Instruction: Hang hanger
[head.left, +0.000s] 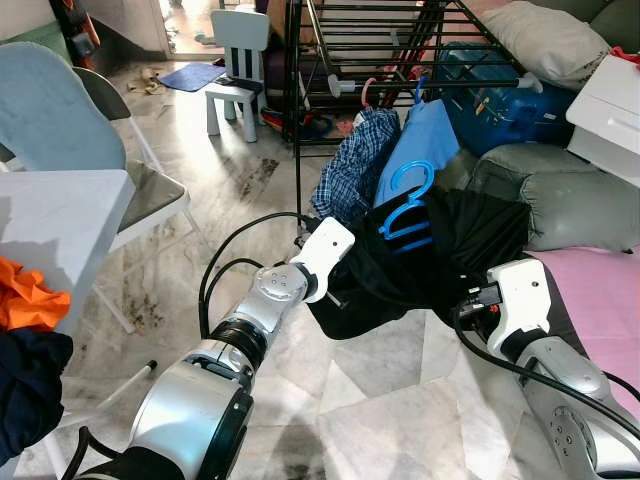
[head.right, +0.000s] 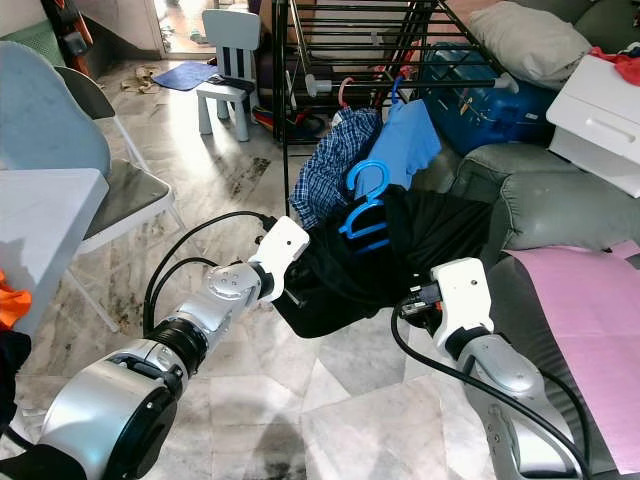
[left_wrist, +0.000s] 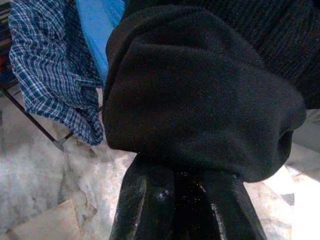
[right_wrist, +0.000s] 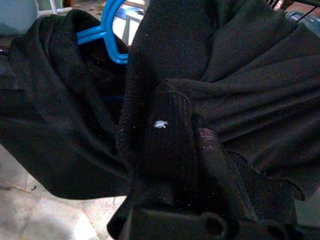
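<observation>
Both pincers, left pincer (left_wrist: 187, 175) and right pincer (right_wrist: 192, 150), are clamped on the black knitted garment (head.left: 440, 255) carrying the bright blue plastic hanger (head.left: 408, 208), below the black metal drying rack (head.left: 370, 45). A loose fold could let the hanger slide out.

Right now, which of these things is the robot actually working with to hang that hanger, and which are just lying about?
Part of the job:
- blue hanger
- black garment on it
- left gripper and right gripper, fingers pinching that garment
- black drying rack

Just lying about:
- plaid shirt
- blue shirt
- small white chair
- orange cloth
</observation>
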